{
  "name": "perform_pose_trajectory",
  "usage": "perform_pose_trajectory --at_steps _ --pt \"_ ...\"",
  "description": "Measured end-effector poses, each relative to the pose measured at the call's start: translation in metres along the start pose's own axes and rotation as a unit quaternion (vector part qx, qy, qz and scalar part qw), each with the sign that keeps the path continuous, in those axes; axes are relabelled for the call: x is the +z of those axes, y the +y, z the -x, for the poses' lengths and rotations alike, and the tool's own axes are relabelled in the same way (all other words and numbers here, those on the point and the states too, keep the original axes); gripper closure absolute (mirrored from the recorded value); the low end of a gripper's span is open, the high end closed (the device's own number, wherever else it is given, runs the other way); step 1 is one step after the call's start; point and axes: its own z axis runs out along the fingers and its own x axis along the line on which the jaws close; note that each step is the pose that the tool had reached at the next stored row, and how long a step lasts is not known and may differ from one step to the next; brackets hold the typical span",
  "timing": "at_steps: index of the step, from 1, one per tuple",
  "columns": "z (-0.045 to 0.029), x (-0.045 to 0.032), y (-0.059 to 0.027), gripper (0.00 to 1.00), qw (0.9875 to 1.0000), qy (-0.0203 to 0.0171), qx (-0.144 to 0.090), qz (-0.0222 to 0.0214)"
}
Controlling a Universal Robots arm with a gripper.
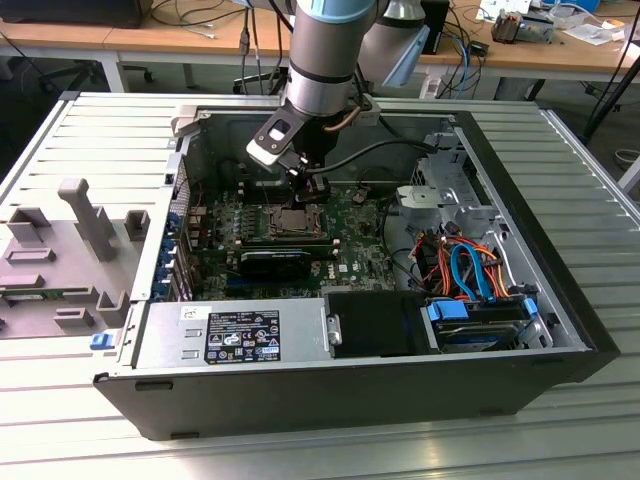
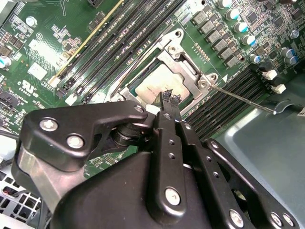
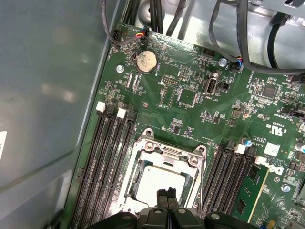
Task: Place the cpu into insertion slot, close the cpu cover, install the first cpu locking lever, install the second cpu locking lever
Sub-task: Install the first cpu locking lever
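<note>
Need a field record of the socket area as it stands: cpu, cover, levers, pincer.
cpu: sits in the insertion slot, pale top visible through the cover's cut-out
cpu cover: looks lowered over the cpu in both wrist views
lever: one thin rod sticks out over the memory slots, apparently unlatched
pincer: shut, nothing visible between the tips; over the cpu's edge, contact unclear
arm: reaches down into the open computer case
</note>
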Motion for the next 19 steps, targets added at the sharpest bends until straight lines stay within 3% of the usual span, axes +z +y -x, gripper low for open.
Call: perform_pose_trajectory --at_steps 19 --pt "0.0000 0.0000 0.0000 0.89 0.9999 -0.0011 -0.010 -0.0003"
